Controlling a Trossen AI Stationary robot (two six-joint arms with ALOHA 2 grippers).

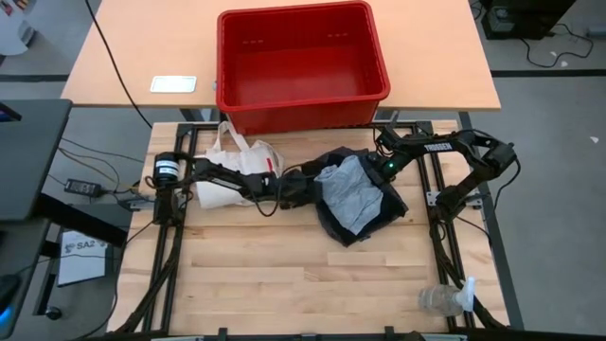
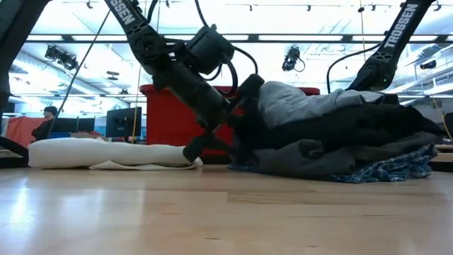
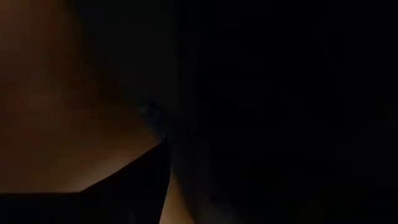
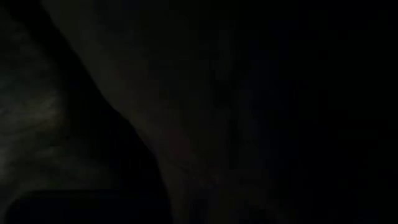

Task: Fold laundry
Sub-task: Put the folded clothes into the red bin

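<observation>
The pale wooden bench point(image 1: 284, 275) filled the lower half of the high view. At top centre, on a second tan table, sat the big red plastic bin point(image 1: 301, 64). Below it, right of centre, the laundry lay in one heap: a black cloth garment point(image 1: 379, 204) spread widest, a light grey T-shirt point(image 1: 346, 194) crumpled on top. In the low view a dark grey garment point(image 2: 318, 156) and a blue-and-white plaid one point(image 2: 393, 168) showed beneath the pile at right. Left of centre lay the cream canvas tote bag point(image 1: 232, 170).

The left tool point(image 1: 301, 189) was pushed into the heap's left edge and the right tool point(image 1: 377, 163) into its upper right edge; cloth hid both, so I could not tell whether either was spread or pinching. A clear spray bottle point(image 1: 445, 298) lay at lower right.
</observation>
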